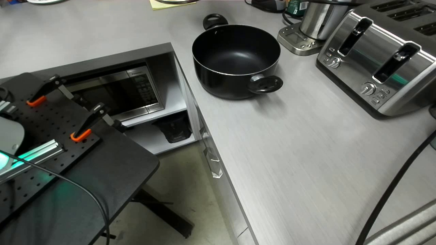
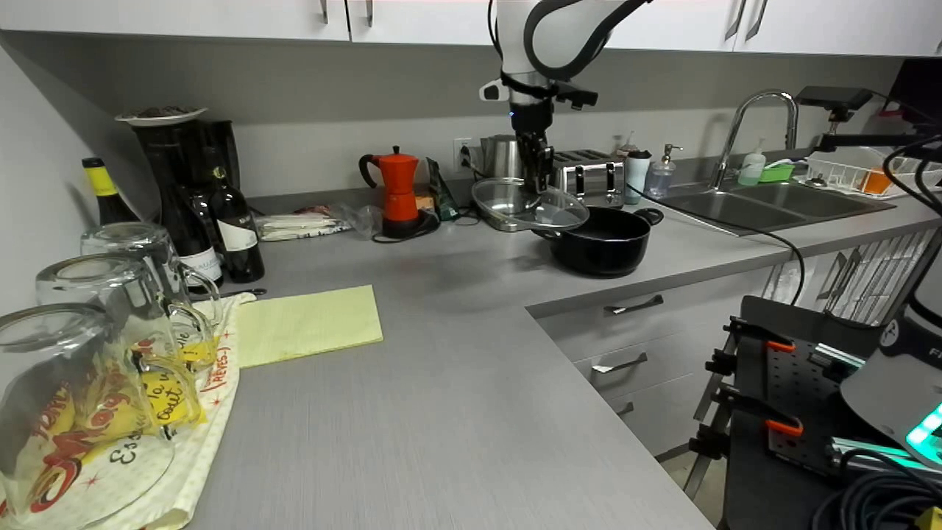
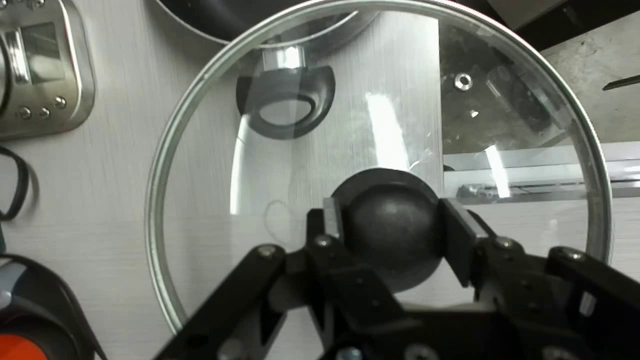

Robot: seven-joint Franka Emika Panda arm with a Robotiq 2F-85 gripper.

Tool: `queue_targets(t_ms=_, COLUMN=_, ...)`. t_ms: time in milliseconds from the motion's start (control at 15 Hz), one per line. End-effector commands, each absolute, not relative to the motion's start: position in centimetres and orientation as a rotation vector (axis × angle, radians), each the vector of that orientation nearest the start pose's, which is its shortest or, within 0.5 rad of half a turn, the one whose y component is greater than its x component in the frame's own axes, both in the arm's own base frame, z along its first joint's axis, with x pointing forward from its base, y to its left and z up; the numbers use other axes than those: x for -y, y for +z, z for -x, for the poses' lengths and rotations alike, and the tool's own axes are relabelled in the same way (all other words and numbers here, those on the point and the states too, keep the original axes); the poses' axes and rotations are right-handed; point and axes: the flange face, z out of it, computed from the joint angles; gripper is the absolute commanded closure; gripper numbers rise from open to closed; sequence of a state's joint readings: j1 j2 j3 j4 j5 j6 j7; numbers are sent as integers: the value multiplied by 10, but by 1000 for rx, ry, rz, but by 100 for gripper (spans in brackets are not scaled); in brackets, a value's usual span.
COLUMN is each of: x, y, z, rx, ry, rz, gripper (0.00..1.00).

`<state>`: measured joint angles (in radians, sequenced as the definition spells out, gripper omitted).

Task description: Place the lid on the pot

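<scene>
The black pot [image 1: 224,83] stands upright and uncovered on the grey counter in both exterior views [image 2: 600,254]. Part of its rim shows at the top of the wrist view [image 3: 215,12]. My gripper [image 3: 390,225] is shut on the black knob of the glass lid [image 3: 200,165]. In an exterior view, the gripper [image 2: 537,177] holds the lid [image 2: 563,211] above the counter, slightly tilted, to the left of the pot. In the wrist view, one pot handle [image 3: 285,130] shows through the glass. The near side of the knob is partly hidden by the fingers.
A steel toaster [image 1: 371,64] and a steel kettle base [image 1: 299,44] stand beside the pot. A red moka pot [image 2: 400,184] stands near the wall behind the lid. A yellow cloth [image 2: 309,324] and glass mugs [image 2: 96,294] are farther left. The counter edge [image 1: 190,92] runs close to the pot.
</scene>
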<state>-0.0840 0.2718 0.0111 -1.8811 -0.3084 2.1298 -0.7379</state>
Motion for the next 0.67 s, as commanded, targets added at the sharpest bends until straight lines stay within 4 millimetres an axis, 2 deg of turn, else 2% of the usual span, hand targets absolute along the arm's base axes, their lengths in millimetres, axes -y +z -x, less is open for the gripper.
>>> queue_targets(t_ms=0, x=97, y=380, z=-591, rx=1215, ry=194, rz=3118, gripper=75)
queue_targets(t_ms=600, x=218, y=357, z=-562, rx=702, ry=274, rz=3153, gripper=75)
